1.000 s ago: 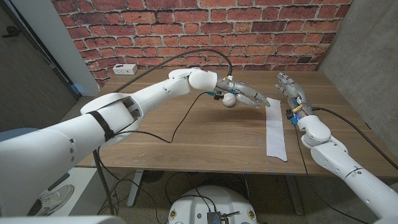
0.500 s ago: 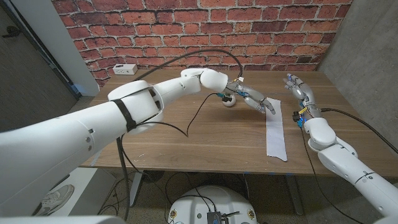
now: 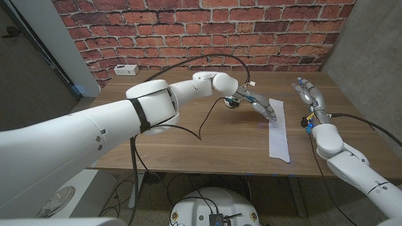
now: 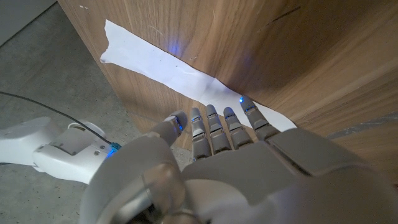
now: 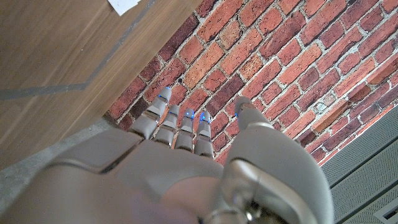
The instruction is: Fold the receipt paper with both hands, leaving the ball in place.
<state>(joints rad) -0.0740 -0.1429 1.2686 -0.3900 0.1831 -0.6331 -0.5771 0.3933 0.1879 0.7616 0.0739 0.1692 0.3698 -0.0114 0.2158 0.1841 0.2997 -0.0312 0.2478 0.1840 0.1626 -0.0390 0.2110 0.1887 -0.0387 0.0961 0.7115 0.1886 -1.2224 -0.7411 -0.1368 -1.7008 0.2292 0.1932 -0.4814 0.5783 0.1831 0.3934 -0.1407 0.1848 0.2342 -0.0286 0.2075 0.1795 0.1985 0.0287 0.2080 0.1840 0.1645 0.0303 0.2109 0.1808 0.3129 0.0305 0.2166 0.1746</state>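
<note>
Reaching farther right than a second ago, the robot's left hand (image 3: 259,105) now hangs over the long white receipt paper strip (image 3: 277,130) near the wooden desk's (image 3: 207,135) right edge, fingers straight, side by side, holding nothing. Small white ball (image 3: 232,103) sits behind its wrist. Right hand (image 3: 309,95) is raised, fingers extended together, empty.

Ball (image 3: 232,103) mostly hidden behind the left hand (image 3: 259,105); only a sliver shows. Receipt paper (image 3: 277,129) left edge partly covered by that hand's fingertips; contact can't be told. In the left wrist view the paper's one end is hidden under the fingers (image 4: 214,124).
</note>
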